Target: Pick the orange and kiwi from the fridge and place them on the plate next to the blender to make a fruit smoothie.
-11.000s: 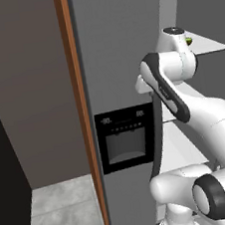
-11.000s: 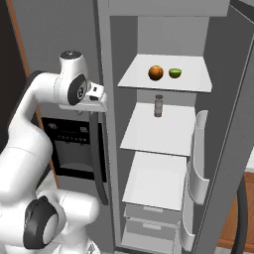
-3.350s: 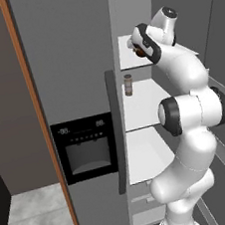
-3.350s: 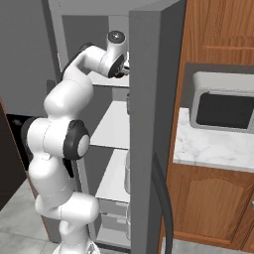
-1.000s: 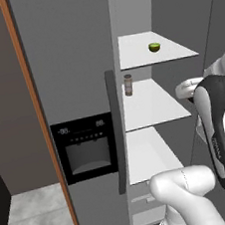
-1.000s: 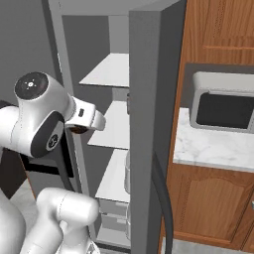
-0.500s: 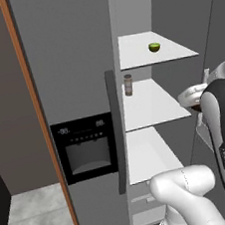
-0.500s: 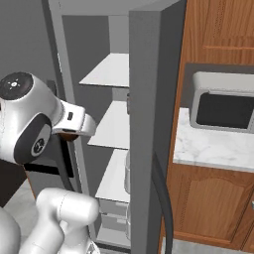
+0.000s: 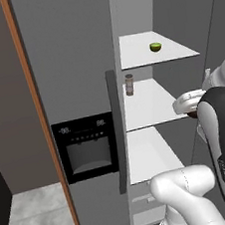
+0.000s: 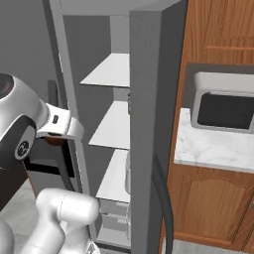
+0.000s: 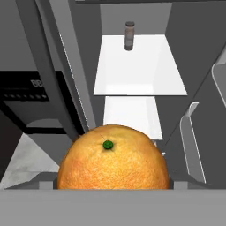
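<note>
Gripping item: my pincer (image 11: 113,187) pinched round orange-brown orange (image 11: 113,158), stem dimple facing camera, outside tall grey open fridge (image 9: 78,64). Half-dome yellow-green kiwi (image 9: 155,46) sat on top white shelf (image 9: 142,55).

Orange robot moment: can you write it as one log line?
gripper: shut on orange | kiwi: top fridge shelf | jar: middle shelf | plate: pending

Orange (image 11: 113,159) orange, kiwi (image 9: 155,46) green.
</note>
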Controlling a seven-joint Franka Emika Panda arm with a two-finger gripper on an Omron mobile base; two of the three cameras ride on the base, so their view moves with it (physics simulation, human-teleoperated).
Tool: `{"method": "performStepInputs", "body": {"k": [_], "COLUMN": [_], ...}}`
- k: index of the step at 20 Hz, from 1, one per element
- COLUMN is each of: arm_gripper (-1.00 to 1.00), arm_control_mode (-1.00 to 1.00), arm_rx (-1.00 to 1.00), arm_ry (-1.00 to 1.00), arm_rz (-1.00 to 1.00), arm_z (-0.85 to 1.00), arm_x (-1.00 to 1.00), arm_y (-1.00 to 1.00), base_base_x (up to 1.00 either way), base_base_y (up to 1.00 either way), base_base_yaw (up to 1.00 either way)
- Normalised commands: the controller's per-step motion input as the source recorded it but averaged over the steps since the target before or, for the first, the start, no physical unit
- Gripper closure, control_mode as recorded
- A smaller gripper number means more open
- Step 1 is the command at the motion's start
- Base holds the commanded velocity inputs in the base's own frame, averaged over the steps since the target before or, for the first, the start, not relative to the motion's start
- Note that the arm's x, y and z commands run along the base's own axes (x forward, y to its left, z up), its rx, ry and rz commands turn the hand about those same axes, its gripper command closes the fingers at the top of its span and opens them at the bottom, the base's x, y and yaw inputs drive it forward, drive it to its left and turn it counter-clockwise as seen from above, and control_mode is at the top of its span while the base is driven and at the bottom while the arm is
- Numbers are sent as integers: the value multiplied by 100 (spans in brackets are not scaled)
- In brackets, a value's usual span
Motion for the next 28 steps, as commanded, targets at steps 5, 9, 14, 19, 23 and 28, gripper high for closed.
{"method": "performStepInputs", "body": {"k": [5,9,14,19,23,28], "arm_gripper": [100,100,100,100,100,100], "arm_control_mode": [100,100,100,100,100,100], "arm_rx": [0,0,0,0,0,0], "arm_ry": [0,0,0,0,0,0], "arm_rz": [0,0,0,0,0,0], "arm_z": [0,0,0,0,0,0], "arm_x": [0,0,0,0,0,0], "arm_y": [0,0,0,0,0,0], "base_base_x": [-14,-4,-4,-4,-2,-3], "base_base_y": [62,76,58,32,4,0], "base_base_yaw": [36,68,92,100,100,100]}}
